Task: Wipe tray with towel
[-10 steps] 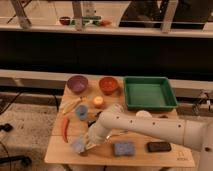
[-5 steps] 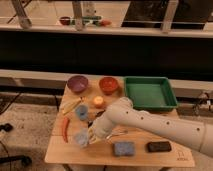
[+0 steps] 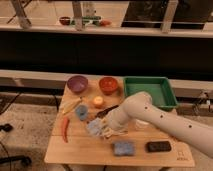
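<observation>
One gripper (image 3: pixel 105 131) pinches the crumpled towel (image 3: pixel 93 127); the green tray (image 3: pixel 152 92) lies lengthwise left-to-right.

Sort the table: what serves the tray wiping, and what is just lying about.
Job: green tray; grey towel; hand, holding the towel up.
Lying about: purple bowl; red bowl; orange; banana; chili; blue cup; blue sponge; black block.
</observation>
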Action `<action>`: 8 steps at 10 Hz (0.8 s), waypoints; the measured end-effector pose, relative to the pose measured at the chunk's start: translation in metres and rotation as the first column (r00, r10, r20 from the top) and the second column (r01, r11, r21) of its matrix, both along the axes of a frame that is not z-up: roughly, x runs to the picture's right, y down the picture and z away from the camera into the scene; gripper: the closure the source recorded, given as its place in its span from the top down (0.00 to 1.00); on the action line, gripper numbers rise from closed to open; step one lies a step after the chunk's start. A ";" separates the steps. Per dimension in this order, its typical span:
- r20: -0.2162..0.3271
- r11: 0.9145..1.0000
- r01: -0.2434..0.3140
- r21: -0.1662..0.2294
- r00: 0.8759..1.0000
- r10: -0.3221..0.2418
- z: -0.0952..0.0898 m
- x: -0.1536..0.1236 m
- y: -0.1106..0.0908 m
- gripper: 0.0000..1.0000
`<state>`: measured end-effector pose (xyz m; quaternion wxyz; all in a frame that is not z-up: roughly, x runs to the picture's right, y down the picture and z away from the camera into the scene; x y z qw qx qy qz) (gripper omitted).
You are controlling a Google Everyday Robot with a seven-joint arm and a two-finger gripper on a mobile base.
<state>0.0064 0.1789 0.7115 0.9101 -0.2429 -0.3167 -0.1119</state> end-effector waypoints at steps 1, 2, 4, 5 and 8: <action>-0.023 1.000 -0.009 0.015 1.000 0.009 0.008 0.013 -0.016 0.04; -0.045 0.999 -0.020 0.027 0.999 0.021 0.016 0.027 -0.032 0.04; -0.089 0.998 -0.032 0.046 0.995 0.036 0.026 0.059 -0.058 0.04; -0.100 0.998 -0.033 0.050 0.994 0.038 0.028 0.065 -0.064 0.04; -0.098 0.998 -0.030 0.051 0.995 0.035 0.028 0.064 -0.064 0.04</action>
